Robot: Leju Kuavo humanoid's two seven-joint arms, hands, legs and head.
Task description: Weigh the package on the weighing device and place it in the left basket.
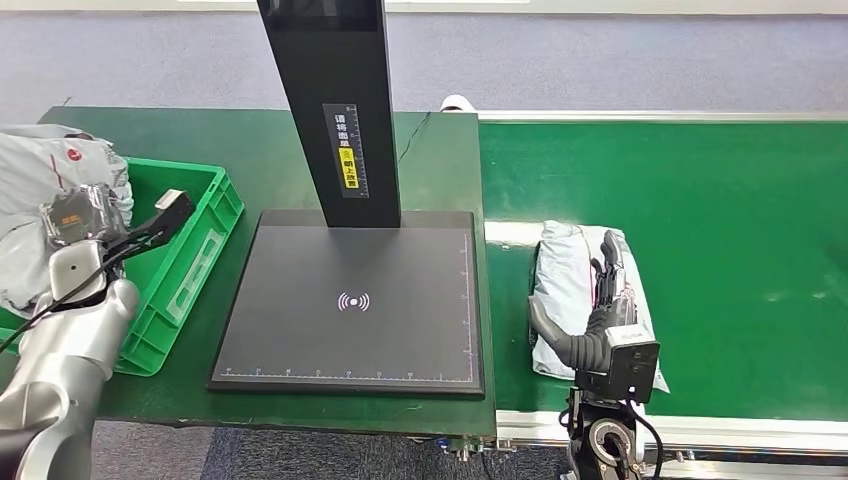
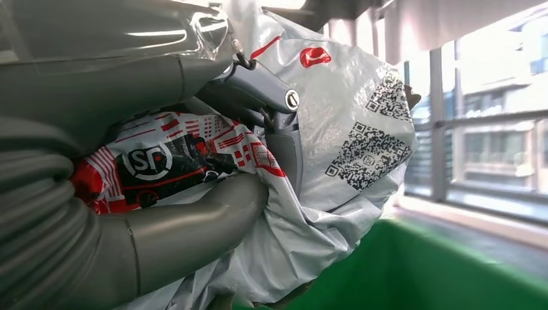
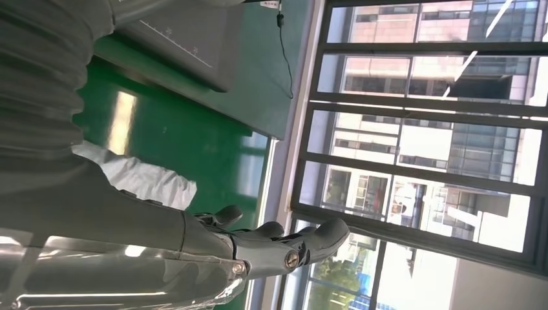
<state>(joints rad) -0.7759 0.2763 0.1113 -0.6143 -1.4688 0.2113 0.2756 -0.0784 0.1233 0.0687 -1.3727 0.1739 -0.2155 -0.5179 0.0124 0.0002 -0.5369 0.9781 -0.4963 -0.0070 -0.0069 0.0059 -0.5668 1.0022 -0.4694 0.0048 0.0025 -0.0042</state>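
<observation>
Clamped in the left robot hand above the green plastic basket, ready for release, a crumpled grey plastic courier package; hovering with fingers spread above a second white package, the right robot hand, poised to grasp.

Grey package was glossy, crinkled plastic film. Green basket looked like smooth moulded plastic. Weighing device platform was matt black. Conveyor belt was glossy green. Second package was pale creased plastic. Left hand was smooth grey plastic.
</observation>
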